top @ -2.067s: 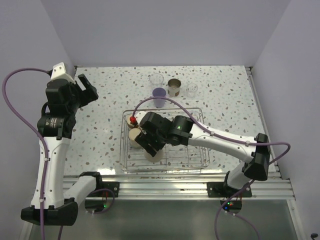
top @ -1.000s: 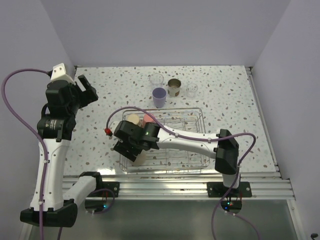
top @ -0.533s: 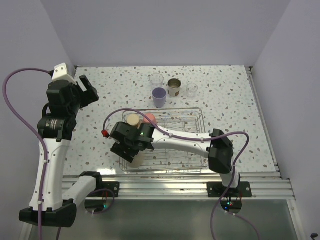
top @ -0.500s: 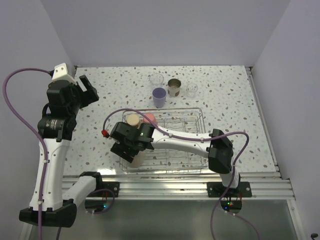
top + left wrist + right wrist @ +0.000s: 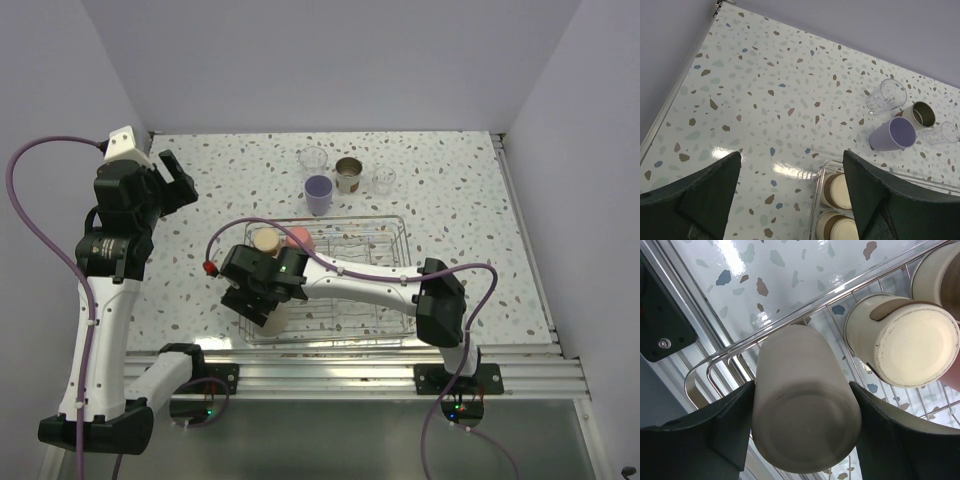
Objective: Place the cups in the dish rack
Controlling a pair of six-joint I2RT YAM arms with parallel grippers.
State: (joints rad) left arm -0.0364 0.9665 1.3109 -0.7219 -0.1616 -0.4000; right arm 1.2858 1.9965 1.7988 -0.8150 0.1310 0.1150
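The silver wire dish rack (image 5: pixel 372 302) sits mid-table. My right gripper (image 5: pixel 262 298) is shut on the tall tan cup (image 5: pixel 276 314), bottom up, over the rack's front left corner; the wrist view shows the cup (image 5: pixel 805 420) between both fingers above the rack's rim (image 5: pixel 715 367). Two upturned brown cups (image 5: pixel 902 347) (image 5: pixel 837 191) and a red-pink cup (image 5: pixel 298 237) stand in the rack's left end. Behind the rack stand a lavender cup (image 5: pixel 318 192), a clear cup (image 5: pixel 313 159), a brown metallic cup (image 5: pixel 348 174) and a small clear cup (image 5: pixel 384 180). My left gripper (image 5: pixel 166 180) is open and empty, high over the table's left.
The right arm's purple cable (image 5: pixel 330 262) arcs over the rack. A metal rail (image 5: pixel 330 372) runs along the near table edge, with walls on the left, back and right. Speckled tabletop (image 5: pixel 765 100) lies left of the rack.
My right gripper carried the tan cup from the rack's middle to its front left corner, then nearly stopped. The left arm has not moved.
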